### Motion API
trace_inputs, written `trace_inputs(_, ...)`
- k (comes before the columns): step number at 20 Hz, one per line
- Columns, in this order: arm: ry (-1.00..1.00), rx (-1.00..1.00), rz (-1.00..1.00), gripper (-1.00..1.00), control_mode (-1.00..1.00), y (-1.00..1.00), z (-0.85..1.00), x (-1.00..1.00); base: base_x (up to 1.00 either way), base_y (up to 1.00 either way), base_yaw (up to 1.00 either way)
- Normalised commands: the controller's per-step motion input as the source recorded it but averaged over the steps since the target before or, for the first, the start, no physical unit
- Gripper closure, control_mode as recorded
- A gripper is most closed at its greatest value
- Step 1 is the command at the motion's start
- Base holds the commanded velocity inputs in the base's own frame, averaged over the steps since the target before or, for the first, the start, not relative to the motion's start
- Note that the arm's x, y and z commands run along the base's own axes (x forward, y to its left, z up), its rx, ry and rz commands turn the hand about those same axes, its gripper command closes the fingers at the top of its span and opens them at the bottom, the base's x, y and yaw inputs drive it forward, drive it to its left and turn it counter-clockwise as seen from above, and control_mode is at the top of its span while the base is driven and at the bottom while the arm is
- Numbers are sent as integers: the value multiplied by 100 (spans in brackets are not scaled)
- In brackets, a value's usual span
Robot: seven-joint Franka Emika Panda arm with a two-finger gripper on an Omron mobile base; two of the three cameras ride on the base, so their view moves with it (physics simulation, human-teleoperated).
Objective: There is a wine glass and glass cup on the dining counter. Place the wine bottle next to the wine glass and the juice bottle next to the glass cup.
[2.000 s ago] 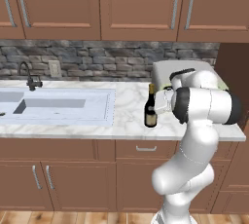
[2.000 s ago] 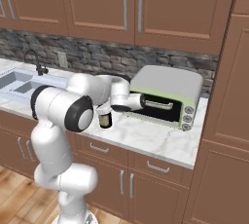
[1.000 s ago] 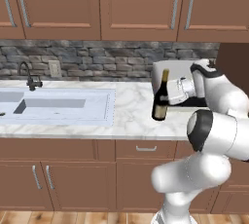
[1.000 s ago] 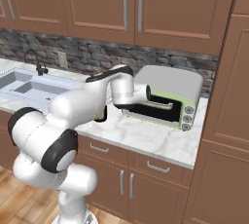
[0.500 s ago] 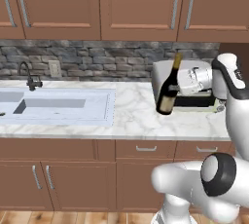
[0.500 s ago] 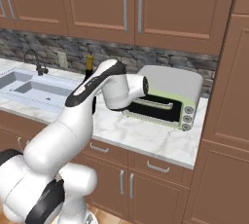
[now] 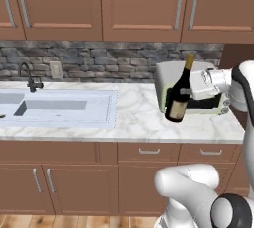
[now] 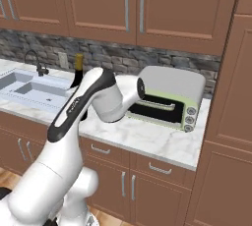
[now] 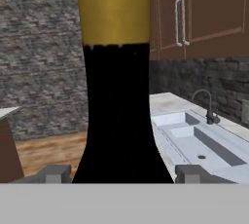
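Note:
The wine bottle [image 7: 177,104], dark glass with a gold foil top, hangs tilted above the marble counter [image 7: 134,123], just in front of the toaster oven. My gripper [image 7: 187,89] reaches in from the right and is shut on its shoulder. In the hand view the bottle's neck [image 9: 119,101] stands between my two fingertips [image 9: 53,173], with the gripper [image 9: 121,174] shut on it. From the right base view the gold top [image 8: 78,63] shows behind my arm. The wine glass, glass cup, juice bottle and dining counter are out of view.
A grey-green toaster oven [image 7: 211,105] [image 8: 170,95] stands at the counter's right end. A sink [image 7: 59,105] with a dark faucet [image 7: 30,76] lies to the left. Brown wall cabinets [image 7: 139,4] hang above, and a tall cabinet [image 8: 226,122] closes the right side.
The wine bottle stood upright on the counter; now it is lifted off, tilted, and carried right and up in front of the toaster oven. My arm has swung wide to the right.

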Motion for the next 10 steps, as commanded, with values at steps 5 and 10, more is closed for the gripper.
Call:
trace_inputs(5, -3, -4, 0, 100, -100, 0, 14, -35, 0, 0, 0)
trace_inputs(10, 0, -2, 3, 100, -100, 0, 3, -7, 0, 0, 0)
